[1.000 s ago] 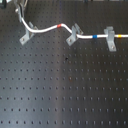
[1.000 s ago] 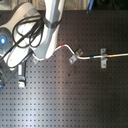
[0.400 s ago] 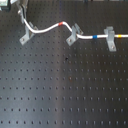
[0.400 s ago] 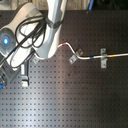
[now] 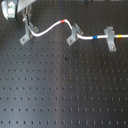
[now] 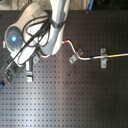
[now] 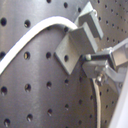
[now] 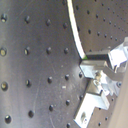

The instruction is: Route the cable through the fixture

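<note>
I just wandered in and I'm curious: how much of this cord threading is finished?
Done: the cable already passes the two right clips in the first exterior view. In hand: the gripper holds it partway along, at the fixture. Left: whether it sits between the prongs is unclear.

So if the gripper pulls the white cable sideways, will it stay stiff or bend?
The cable probably bends easily: it already sags in a curve between the clips. It looks thin, so likely light. It may slide along the fixture rather than tip it.
</note>
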### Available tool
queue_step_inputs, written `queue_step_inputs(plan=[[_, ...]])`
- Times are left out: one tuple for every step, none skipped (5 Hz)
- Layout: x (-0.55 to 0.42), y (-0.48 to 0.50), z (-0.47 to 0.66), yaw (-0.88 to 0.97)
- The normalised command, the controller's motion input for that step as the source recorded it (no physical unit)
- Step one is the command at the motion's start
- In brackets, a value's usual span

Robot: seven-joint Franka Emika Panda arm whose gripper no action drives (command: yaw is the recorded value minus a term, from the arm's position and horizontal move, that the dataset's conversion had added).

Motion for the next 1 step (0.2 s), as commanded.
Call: queue_step_inputs(plan=[[-0.002, -0.001, 0.00, 0.06]])
